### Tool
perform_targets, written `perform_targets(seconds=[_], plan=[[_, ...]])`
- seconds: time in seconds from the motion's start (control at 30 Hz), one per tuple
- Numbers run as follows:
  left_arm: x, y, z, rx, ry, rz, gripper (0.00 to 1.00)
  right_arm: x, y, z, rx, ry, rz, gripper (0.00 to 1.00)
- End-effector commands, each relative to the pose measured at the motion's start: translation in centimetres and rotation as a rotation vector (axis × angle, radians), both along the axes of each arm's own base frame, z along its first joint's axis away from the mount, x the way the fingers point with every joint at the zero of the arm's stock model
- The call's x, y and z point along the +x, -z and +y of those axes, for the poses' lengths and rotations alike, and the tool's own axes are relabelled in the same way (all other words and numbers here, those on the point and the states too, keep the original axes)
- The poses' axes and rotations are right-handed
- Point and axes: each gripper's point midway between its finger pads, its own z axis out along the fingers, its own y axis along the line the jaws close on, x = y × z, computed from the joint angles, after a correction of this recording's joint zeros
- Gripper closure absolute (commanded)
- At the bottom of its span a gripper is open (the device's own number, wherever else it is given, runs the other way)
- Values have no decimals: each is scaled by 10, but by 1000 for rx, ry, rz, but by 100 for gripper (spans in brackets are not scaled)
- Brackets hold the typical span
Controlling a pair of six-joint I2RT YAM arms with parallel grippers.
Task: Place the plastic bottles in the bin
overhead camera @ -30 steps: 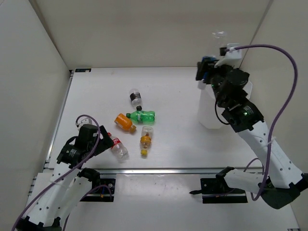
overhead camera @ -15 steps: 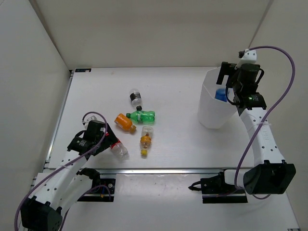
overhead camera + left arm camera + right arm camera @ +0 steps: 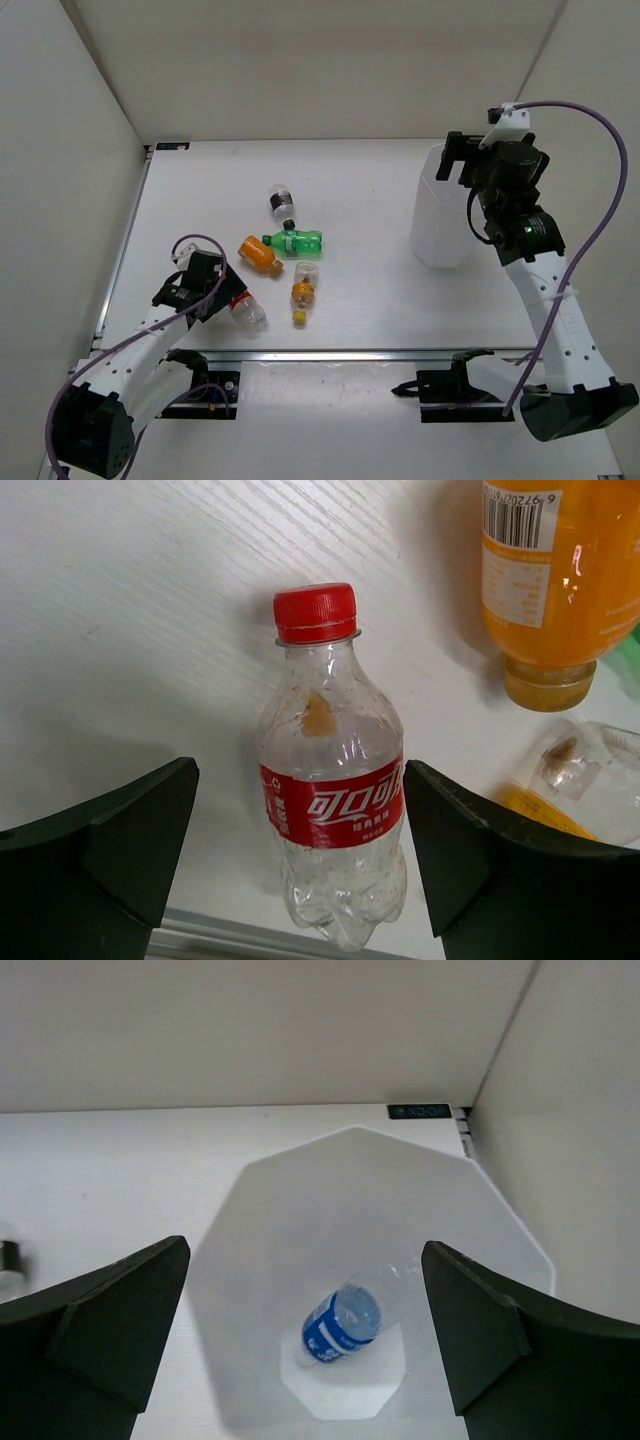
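Observation:
The red-labelled clear bottle (image 3: 333,810) lies on the table with its red cap pointing away, and in the top view this bottle (image 3: 246,309) is at the near left. My left gripper (image 3: 300,850) is open and straddles it; the right finger (image 3: 450,850) is almost at the label, the left one stands apart. The bin (image 3: 440,235) stands at the far right. My right gripper (image 3: 305,1290) hangs open over the bin's rim (image 3: 240,1210), and a blue-labelled bottle (image 3: 350,1325) lies at the bottom.
Mid-table lie a green bottle (image 3: 295,242), an orange bottle (image 3: 260,255), an orange-labelled bottle with a yellow cap (image 3: 303,290) and a dark-labelled bottle with a black cap (image 3: 282,203). The orange bottle (image 3: 545,580) lies close to the right of the left gripper. White walls enclose the table.
The right gripper opened and let the blue-labelled bottle drop into the bin. The left gripper moved forward around the red-labelled bottle and its jaws narrowed a little.

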Motion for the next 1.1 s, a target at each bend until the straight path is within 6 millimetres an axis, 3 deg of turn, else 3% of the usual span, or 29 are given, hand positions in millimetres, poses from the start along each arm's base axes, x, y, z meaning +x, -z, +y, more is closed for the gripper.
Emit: perform_targets(seconds=[0.0,0.07,0.13,0.23,0.33,0.4,0.43,0.5,0.53,0.6,0.63,0.67,0.73,0.77,0.83,0.87,0.93,1.07], plan=[[10,5,-4,-19,-28,-50,7,-17,-11,25,14,-53,-14,1],[13,8,-8,-43,-26,-71,7,-27,-2,52,-1,-152,25,1],[16,12,-11,-73,-16,-95,9,-41,13,91,-16,-273,86,1],[15,21,-12,-56,-23,-85,16,-68,24,130,-36,-403,129,1],[16,23,-24,-87,8,-71,35,-86,41,159,-6,-518,180,1],[15,19,-28,-79,25,-63,43,-96,55,168,29,-582,223,1],[15,11,-27,-69,27,-73,48,-104,55,175,64,-645,228,1],[18,-16,-26,-78,30,-141,51,-111,77,178,104,-715,290,1],[20,-31,-25,-91,26,-167,54,-121,73,185,142,-785,280,1],[25,-71,-28,-159,24,-294,60,-128,84,194,219,-874,293,1],[27,-90,-40,-224,58,-340,66,-142,92,202,276,-940,330,0],[34,-115,-51,-285,93,-420,68,-148,85,214,331,-1004,309,1],[40,-134,-73,-340,160,-476,67,-158,93,230,382,-1083,317,1],[42,-147,-88,-362,205,-519,67,-167,87,244,398,-1146,298,0],[44,-154,-116,-400,296,-525,67,-178,78,266,402,-1232,249,1],[50,-159,-127,-424,328,-546,68,-184,85,275,407,-1254,268,1],[46,-173,-150,-488,401,-571,68,-176,81,284,428,-1262,239,1],[44,-208,-169,-531,457,-666,67,-175,91,299,495,-1310,304,1]])
